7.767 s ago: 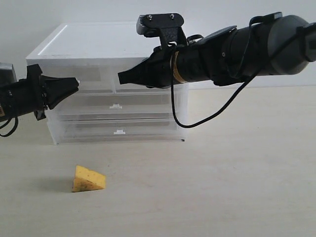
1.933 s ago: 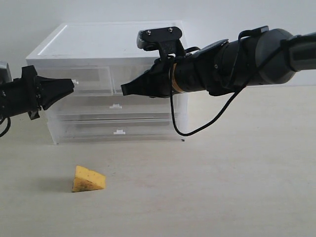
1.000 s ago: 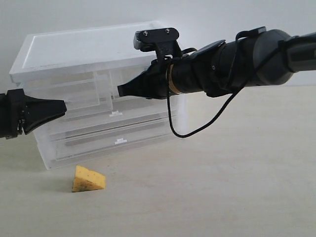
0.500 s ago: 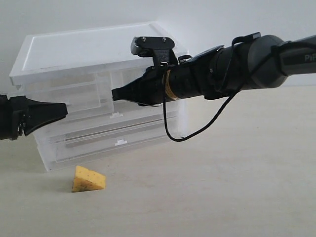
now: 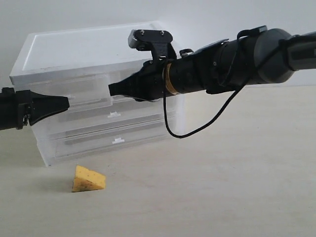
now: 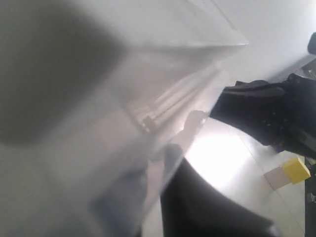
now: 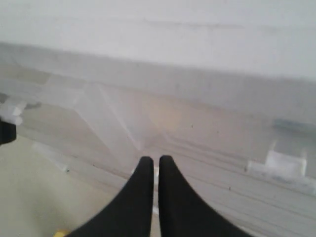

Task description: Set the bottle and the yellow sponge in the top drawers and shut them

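Two black grippers are reaching toward one translucent, white-topped cabinet (image 5: 89,47) in the left half of the exterior frame. The left gripper (image 5: 63,102), jaws pressed together, is pointing from the left edge at the left one of the two top drawers (image 5: 89,91), while the right gripper (image 5: 112,90), fingers also pressed together, is hovering near centre before the drawer fronts. One yellow sponge (image 5: 88,179) is lying at lower left, in front of the cabinet, below and well apart from both grippers, on a pale beige tabletop (image 5: 237,187) against a plain white wall (image 5: 74,15).
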